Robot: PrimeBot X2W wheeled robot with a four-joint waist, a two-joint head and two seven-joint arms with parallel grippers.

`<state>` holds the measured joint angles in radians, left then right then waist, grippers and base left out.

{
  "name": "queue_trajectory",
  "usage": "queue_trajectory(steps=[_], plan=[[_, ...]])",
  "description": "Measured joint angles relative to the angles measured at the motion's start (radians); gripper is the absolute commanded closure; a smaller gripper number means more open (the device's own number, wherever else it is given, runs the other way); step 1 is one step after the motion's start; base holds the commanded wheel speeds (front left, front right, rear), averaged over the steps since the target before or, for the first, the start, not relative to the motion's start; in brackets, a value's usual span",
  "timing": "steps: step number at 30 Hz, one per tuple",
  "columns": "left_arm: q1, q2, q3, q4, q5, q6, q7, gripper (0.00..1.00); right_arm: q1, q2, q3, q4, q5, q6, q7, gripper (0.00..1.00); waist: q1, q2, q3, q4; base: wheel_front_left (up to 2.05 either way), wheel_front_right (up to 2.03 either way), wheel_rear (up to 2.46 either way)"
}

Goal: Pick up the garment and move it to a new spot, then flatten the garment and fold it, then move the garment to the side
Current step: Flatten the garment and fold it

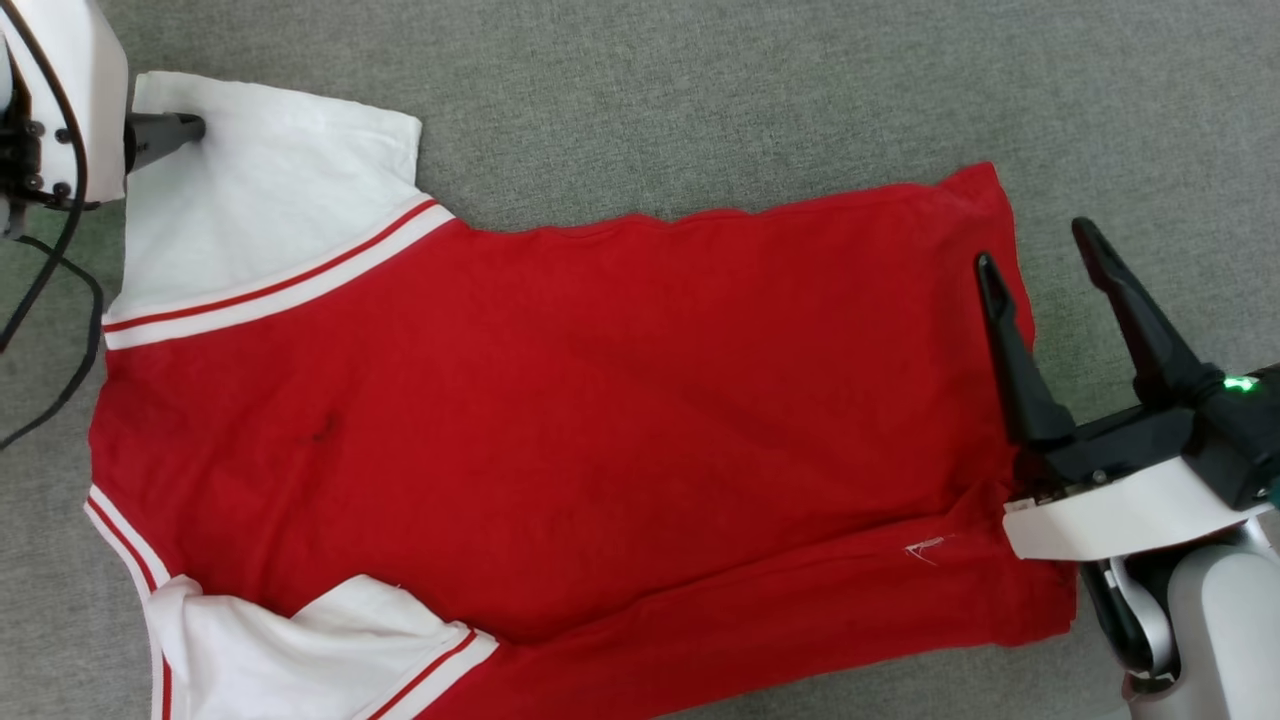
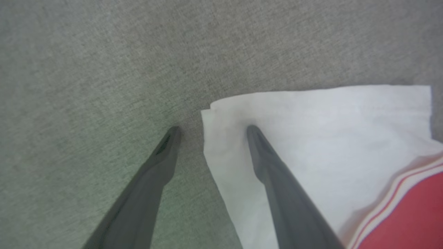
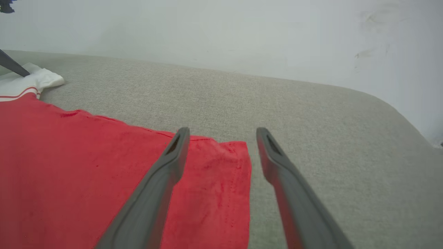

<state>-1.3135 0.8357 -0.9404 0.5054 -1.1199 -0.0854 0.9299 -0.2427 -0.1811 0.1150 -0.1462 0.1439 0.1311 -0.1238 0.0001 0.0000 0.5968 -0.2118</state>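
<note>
here we go: the garment (image 1: 560,400) lies spread out on a grey woven fabric surface (image 1: 700,90), plain red face up, neck end toward the robot's left and hem toward its right. one white sleeve (image 1: 260,190) stretches flat toward the far side, with red-and-white striped trim (image 1: 280,285) where it meets the red body. the second white sleeve (image 1: 300,640), on the near side, is rumpled and folded inward on top of the red cloth. over on the left, the left pincer (image 2: 213,128) has its jaws spread wide and grips nothing. it straddles the outer corner of that far sleeve, one finger (image 2: 273,173) over the white cloth, the other over bare grey fabric. whether that tip presses on the cloth, i can't tell. a dark cable (image 1: 50,300) loops down beside the left arm. on the right, the right pincer (image 1: 1035,245) is also wide open and empty. it sits across the far corner of the hem (image 3: 238,152), one finger above red cloth and its partner above the grey surface just beside the edge. a small pale thread mark (image 1: 925,548) shows on the red near the hem. the right wrist view gives us the room: the surface runs back to a softly rounded far edge and a curved corner against a plain white wall (image 3: 221,31) with a few faint scuffs (image 3: 367,52). the garment's hem corner lies well in from that far edge.
</note>
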Motion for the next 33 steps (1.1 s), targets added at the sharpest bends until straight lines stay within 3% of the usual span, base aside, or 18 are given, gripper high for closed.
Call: queue_trajectory(steps=[6, 9, 15, 23, 27, 33], plan=[[0.017, -0.024, -0.021, 0.005, 0.0, -0.02, -0.021, 1.0, -0.03, -0.021, -0.024, 0.011, 0.0, 0.0, 0.009, 0.0, 0.0, 0.0, -0.024, 0.009, 0.0, 0.0, 0.0], [0.031, -0.035, -0.037, -0.005, 0.011, -0.03, -0.047, 1.0, -0.06, -0.07, -0.022, -0.002, 0.002, 0.0, 0.077, 0.0, 0.0, 0.0, -0.048, 0.019, 0.0, 0.0, 0.0], [0.057, -0.052, -0.072, -0.056, 0.026, -0.04, -0.109, 1.0, -0.152, -0.25, 0.049, -0.026, 0.086, 0.0, 0.381, 0.0, 0.0, 0.0, -0.108, 0.051, 0.0, 0.0, 0.0], [0.078, -0.055, -0.111, -0.151, 0.025, -0.044, -0.175, 1.0, -0.335, -0.502, 0.182, 0.027, 0.35, 0.0, 0.833, 0.0, -0.0001, 0.0, -0.159, 0.119, 0.0, 0.0, 0.0], [0.078, -0.055, -0.132, -0.201, 0.025, -0.044, -0.198, 1.0, -0.411, -0.566, 0.245, 0.082, 0.462, 0.0, 1.008, 0.0, -0.0001, 0.0, -0.165, 0.153, 0.0, 0.0, 0.0], [0.06, -0.059, -0.164, -0.262, 0.027, -0.044, -0.231, 1.0, -0.502, -0.572, 0.312, 0.168, 0.509, 0.0, 1.131, 0.0, 0.0, 0.0, -0.144, 0.192, 0.0, 0.0, 0.0]])
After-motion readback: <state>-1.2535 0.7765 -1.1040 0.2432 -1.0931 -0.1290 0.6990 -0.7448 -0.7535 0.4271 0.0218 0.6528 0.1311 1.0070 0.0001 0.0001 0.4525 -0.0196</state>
